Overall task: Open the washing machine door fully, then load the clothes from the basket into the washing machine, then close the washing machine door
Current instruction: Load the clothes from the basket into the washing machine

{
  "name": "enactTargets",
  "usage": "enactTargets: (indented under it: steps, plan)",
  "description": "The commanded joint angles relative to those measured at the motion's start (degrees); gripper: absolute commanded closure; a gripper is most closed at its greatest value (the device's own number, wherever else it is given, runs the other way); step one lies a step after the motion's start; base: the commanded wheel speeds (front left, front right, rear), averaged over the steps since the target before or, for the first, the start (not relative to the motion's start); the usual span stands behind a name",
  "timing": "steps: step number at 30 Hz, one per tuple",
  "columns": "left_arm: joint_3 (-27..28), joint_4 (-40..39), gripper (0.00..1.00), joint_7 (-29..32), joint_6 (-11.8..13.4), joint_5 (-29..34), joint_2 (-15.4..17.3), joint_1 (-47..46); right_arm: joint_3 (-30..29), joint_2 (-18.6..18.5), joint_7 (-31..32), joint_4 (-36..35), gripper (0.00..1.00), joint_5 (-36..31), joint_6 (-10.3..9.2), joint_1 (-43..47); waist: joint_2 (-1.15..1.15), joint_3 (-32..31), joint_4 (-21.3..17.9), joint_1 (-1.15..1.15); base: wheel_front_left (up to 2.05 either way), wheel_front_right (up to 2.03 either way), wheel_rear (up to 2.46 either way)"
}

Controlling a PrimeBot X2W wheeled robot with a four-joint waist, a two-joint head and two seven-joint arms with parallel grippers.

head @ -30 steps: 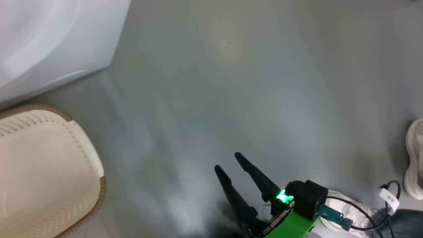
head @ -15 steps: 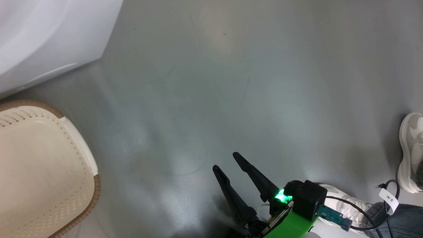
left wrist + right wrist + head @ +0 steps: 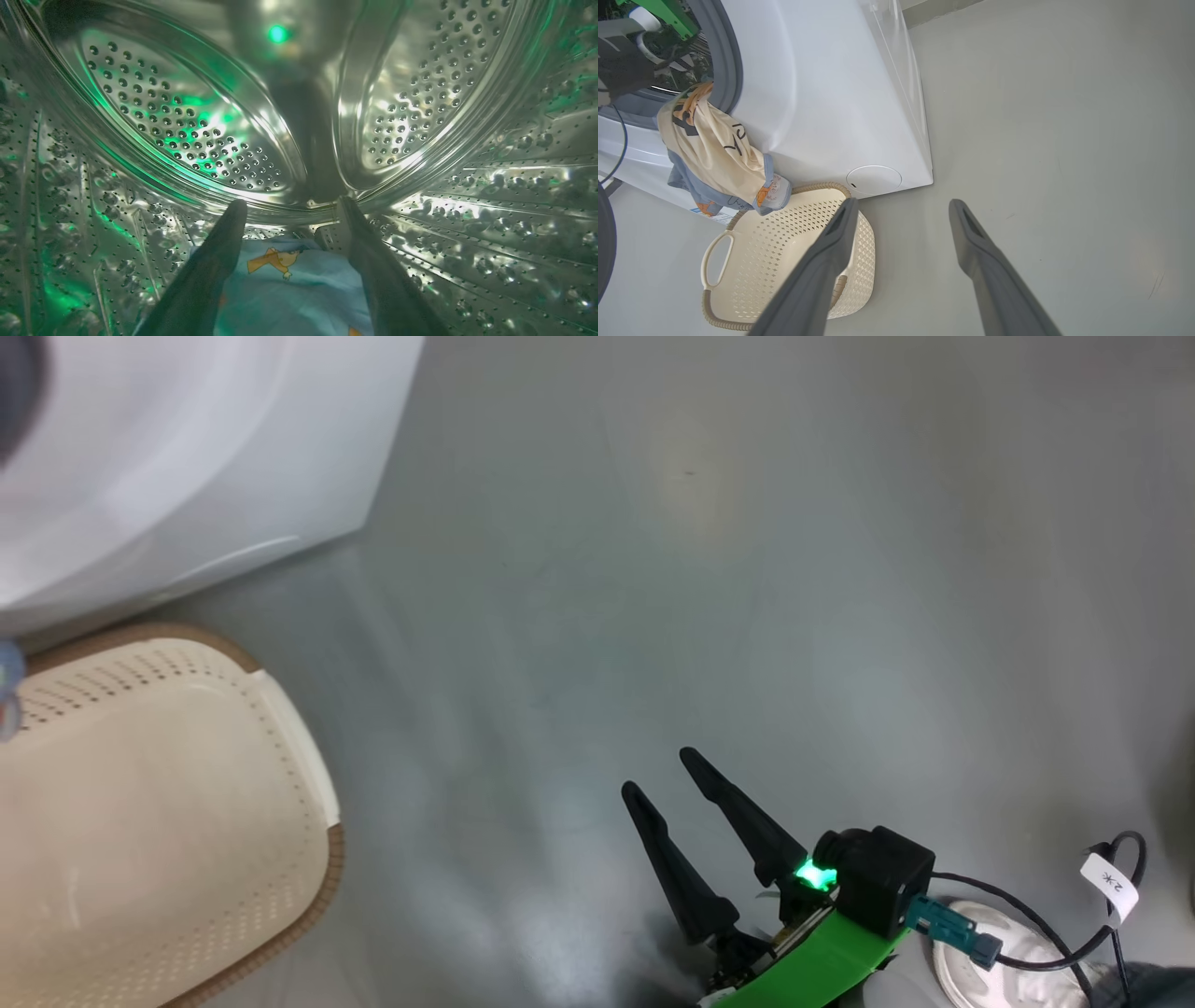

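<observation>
Inside the perforated steel drum [image 3: 187,130], my left gripper [image 3: 290,205] stands open. The light-blue clothes [image 3: 289,289] with an orange print lie low between its fingers. From the right wrist view the clothes [image 3: 719,158] hang out of the washing machine [image 3: 822,93] mouth, over the grey gasket [image 3: 724,60], cream side outward. The cream basket [image 3: 784,252] sits below with nothing in it, and shows again at the head view's lower left [image 3: 140,821]. My right gripper [image 3: 663,770] is open above the grey floor. A dark curved edge [image 3: 605,242] at far left looks like the washing machine door swung open.
The washer's white front [image 3: 187,457] fills the head view's upper left. A scrap of blue cloth [image 3: 7,691] shows at that view's left edge. A person's white shoe [image 3: 1013,961] and a tagged black cable [image 3: 1111,887] lie behind my right arm. Bare grey floor [image 3: 747,569] spreads right.
The head camera has swung, so the washer and basket sit further right in its view. The shoe at the right edge has left the picture. My right gripper stays open.
</observation>
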Motion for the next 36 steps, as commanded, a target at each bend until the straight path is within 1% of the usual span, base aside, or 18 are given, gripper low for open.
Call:
enactTargets:
  steps: [1, 6, 13, 18, 24, 25, 29, 36]
  plan:
    - [0.5, -1.07, 0.0, -0.63, 0.65, -0.48, 1.48, 2.26, 0.65, -0.51, -0.34, -0.7, 0.0, -0.41, 0.1, 0.57, 0.0, -1.91, 1.85, 0.0, 0.0, 0.0, 0.0]
    - [0.89, -2.19, 0.0, -1.3, 1.77, -1.56, -1.36, 6.8, 0.0, -0.51, -0.34, -0.09, 0.0, -1.01, 0.1, 0.52, 0.0, -4.55, 3.42, 0.0, 0.0, 0.0, 0.0]
    - [2.3, -8.96, 0.0, -1.35, 2.87, -2.77, -4.61, 14.9, -1.09, -0.51, -0.34, 1.16, 0.0, -1.99, 0.1, 0.73, 0.0, -8.29, 5.4, 0.0, 0.0, 0.0, 0.0]
    - [3.56, -14.01, 0.0, -1.36, 3.37, -3.43, -7.53, 21.45, -2.19, -0.51, -0.34, 1.94, 0.0, -2.68, 0.1, 1.42, 0.0, -11.53, 7.39, 0.0, 0.0, 0.0, 0.0]
    - [4.17, -17.99, 0.0, -1.36, 2.99, -3.5, -10.98, 28.53, -3.87, -0.51, -0.34, 2.68, 0.0, -3.74, 0.1, 2.31, 0.0, -15.27, 10.02, 0.0, 0.0, 0.0, 0.0]
    - [4.17, -17.99, 0.0, -1.36, 2.99, -3.5, -10.98, 28.53, -3.87, -0.51, -0.34, 2.68, 0.0, -3.74, 0.1, 2.31, 0.0, -15.27, 10.02, 0.0, 0.0, 0.0, 0.0]
    - [4.32, -20.67, 0.0, -1.36, 2.45, -3.61, -13.48, 32.63, -5.45, -0.51, -0.34, 2.8, 0.0, -4.74, 0.1, 2.8, 0.0, -16.55, 12.22, 0.0, 0.0, 0.0, 0.0]
    - [3.91, -25.51, 0.0, -1.37, -0.04, -4.5, -17.59, 40.04, -8.27, -0.51, -0.34, 2.74, 0.0, -6.93, 0.1, 3.27, 0.0, -17.4, 16.53, 0.0, 0.0, 0.0, 0.0]
